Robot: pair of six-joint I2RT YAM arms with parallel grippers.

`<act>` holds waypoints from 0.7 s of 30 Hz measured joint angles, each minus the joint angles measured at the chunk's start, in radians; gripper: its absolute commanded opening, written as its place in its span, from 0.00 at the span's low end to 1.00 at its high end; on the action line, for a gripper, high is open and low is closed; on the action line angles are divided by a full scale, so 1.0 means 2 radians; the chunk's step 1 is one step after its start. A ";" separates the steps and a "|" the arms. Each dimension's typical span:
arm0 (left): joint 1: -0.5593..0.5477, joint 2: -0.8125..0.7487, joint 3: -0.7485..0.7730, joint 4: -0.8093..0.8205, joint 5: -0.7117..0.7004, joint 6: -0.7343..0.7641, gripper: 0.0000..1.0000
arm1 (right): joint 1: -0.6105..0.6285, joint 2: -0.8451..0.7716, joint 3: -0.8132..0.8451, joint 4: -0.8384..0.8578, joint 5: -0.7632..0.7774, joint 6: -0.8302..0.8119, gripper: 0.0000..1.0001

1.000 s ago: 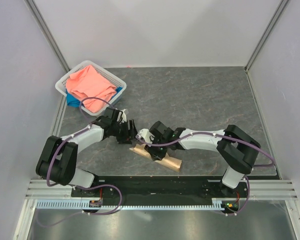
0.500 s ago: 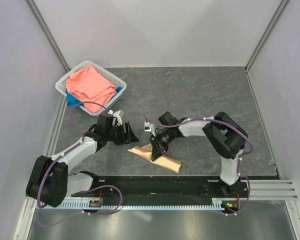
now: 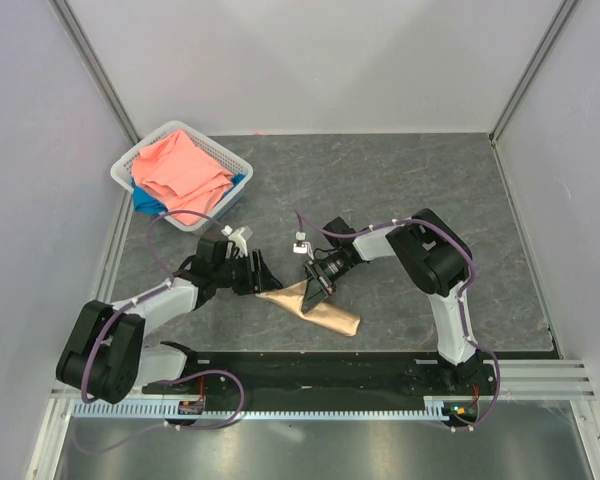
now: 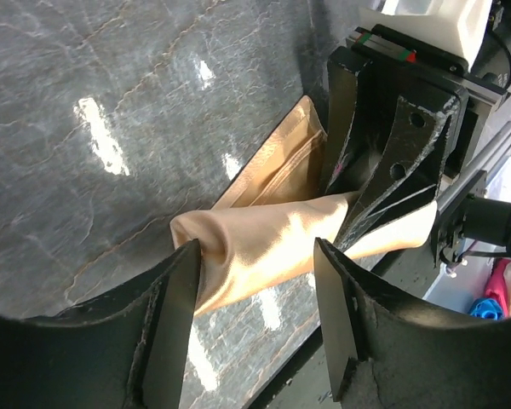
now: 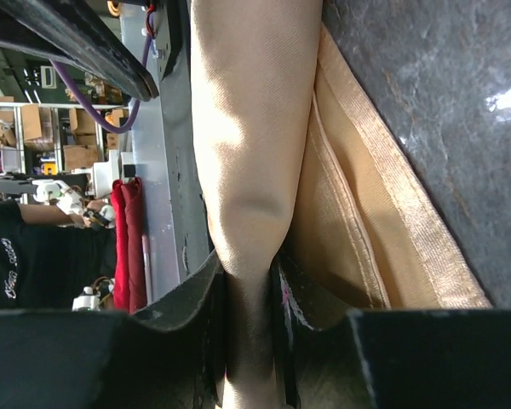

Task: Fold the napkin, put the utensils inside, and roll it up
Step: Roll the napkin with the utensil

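Down at the near edge of the table (image 3: pixel 430 190), about the middle: the napkin (image 3: pixel 325 312), bunched into a loose slanting roll over a flat, hemmed layer. Pinched on a raised fold by the right gripper (image 3: pixel 312 292), jaws pressed together on the cloth. Flanked at its left end by the left gripper (image 3: pixel 268 277), jaws spread wide, straddling the roll and seemingly brushing it with one of the fingers (image 4: pixel 172 317).

No sign of the fork: possibly tucked inside the roll, cannot tell from here.

Looks light, limp and very slick, with a satin sheen. Likely to slide and unwind, with no stiffness to hold a shape. Best taken deep across the full thickness of the roll near an end, never by a single top layer, and kept pressed to the table while turning.

Nothing written on the cloth, no tag showing. White print on a dark sleeve (image 5: pixel 7 256) beyond the table, too small to read. Far left, well apart: a white basket (image 3: pixel 120 172) holding a coral cloth (image 3: pixel 180 172).
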 measured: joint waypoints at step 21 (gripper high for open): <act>-0.006 0.054 0.013 0.014 0.011 -0.018 0.02 | -0.001 -0.071 0.006 -0.023 0.078 0.033 0.74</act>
